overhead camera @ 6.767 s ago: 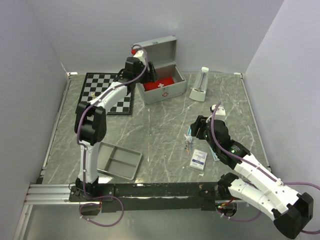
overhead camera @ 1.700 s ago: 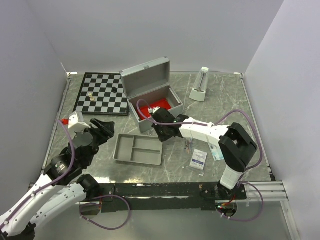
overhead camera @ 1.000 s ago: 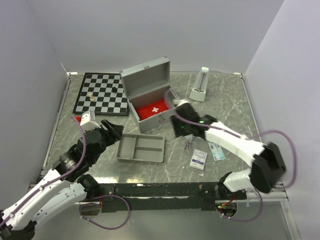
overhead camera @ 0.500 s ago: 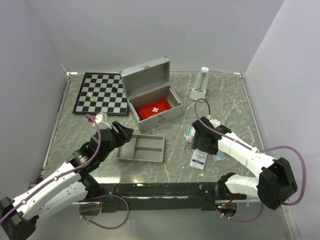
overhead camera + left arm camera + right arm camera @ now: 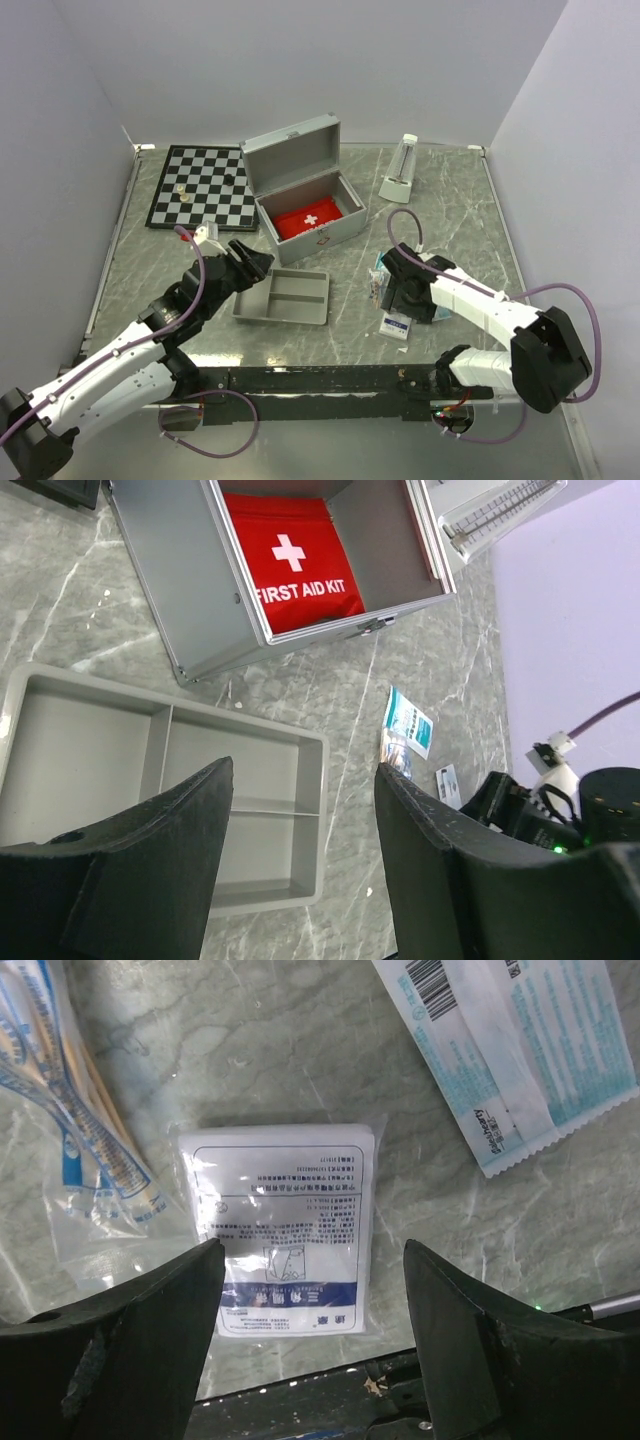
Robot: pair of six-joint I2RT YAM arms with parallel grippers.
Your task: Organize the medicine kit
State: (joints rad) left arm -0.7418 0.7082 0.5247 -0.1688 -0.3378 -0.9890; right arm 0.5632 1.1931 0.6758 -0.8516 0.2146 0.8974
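Note:
The medicine kit (image 5: 318,200) is a silver case standing open at mid-table, lid up, with a red first-aid pouch (image 5: 306,221) lying inside. The left wrist view shows the kit (image 5: 200,610) and the pouch (image 5: 290,565) beyond a grey three-compartment tray (image 5: 100,770). My left gripper (image 5: 305,770) hangs open and empty above the left part of the tray (image 5: 283,296). My right gripper (image 5: 312,1250) is open and empty just over a white printed packet (image 5: 285,1225), its fingers on either side of the packet's near end. A swab packet (image 5: 90,1170) and a teal-and-white sachet (image 5: 520,1050) lie beside the packet.
A chessboard (image 5: 205,187) with a few pieces lies at the back left. A white upright gadget (image 5: 400,170) stands right of the kit. The black base rail (image 5: 320,380) runs along the near edge, close to the white packet (image 5: 396,324).
My right gripper has come down lower over the packets at the front right and opened wider. My left arm has drawn back from the kit to the tray, still open.

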